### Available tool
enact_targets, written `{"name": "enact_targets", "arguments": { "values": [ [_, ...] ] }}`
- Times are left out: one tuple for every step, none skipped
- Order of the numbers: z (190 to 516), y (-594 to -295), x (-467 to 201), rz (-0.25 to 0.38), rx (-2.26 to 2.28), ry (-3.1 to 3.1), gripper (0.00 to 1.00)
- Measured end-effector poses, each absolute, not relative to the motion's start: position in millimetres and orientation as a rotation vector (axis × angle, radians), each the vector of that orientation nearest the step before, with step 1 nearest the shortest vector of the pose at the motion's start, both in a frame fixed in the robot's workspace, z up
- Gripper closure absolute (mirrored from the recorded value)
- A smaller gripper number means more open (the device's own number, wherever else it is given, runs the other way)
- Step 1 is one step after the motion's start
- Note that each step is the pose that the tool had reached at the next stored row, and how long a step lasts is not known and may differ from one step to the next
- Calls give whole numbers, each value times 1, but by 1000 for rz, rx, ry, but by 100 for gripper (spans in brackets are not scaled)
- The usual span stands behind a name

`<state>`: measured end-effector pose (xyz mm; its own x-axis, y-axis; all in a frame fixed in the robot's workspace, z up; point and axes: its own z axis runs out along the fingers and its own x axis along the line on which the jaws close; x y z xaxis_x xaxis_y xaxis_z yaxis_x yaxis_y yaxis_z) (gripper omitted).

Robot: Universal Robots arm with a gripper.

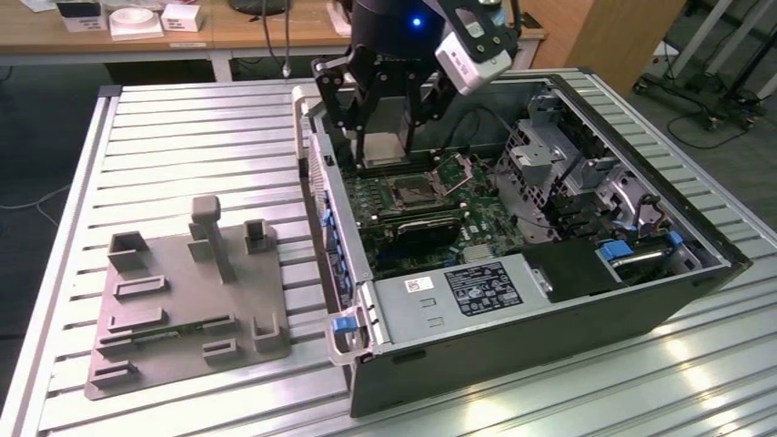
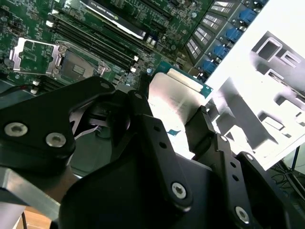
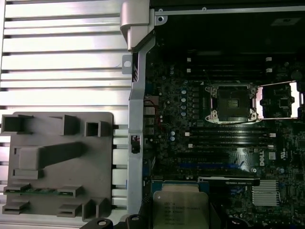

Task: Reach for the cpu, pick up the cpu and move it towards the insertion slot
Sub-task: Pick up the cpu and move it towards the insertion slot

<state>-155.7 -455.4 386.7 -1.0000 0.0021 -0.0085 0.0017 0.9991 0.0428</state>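
**CPU in the grip, over the open case**

Nearest your wrist, the gripper is clamped on the cpu, its black fingers pinching opposite edges; the silvery top also shows in the first wrist view. You're carrying it above the motherboard, inside the computer case, with the chip hanging short of the target. Farther on sits the insertion slot, its metal flap swung open beside it. Keep the chip level and squared to the socket frame as you travel. The grey tray lies outside on the table.
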Motion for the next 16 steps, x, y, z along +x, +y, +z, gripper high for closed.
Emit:
{"name": "enact_targets", "arguments": {
  "values": [
    [387, -455, -155, 67, 3, 3132, 46],
    [387, -455, -154, 67, 3, 3132, 46],
    [387, -455, -153, 67, 3, 3132, 46],
    [387, -455, -152, 67, 3, 3132, 46],
    [387, -455, -151, 67, 3, 3132, 46],
    [387, -455, -150, 67, 3, 3132, 46],
    [387, -455, -148, 67, 3, 3132, 46],
    [387, -455, -147, 67, 3, 3132, 46],
    [387, -455, -146, 67, 3, 3132, 46],
    [387, -455, -145, 67, 3, 3132, 46],
    [387, -455, -144, 67, 3, 3132, 46],
    [387, -455, -144, 67, 3, 3132, 46],
    [387, -455, -143, 67, 3, 3132, 46],
    [387, -455, -142, 67, 3, 3132, 46],
    [387, -455, -142, 67, 3, 3132, 46],
    [387, -455, -141, 67, 3, 3132, 46]
  ]
}}
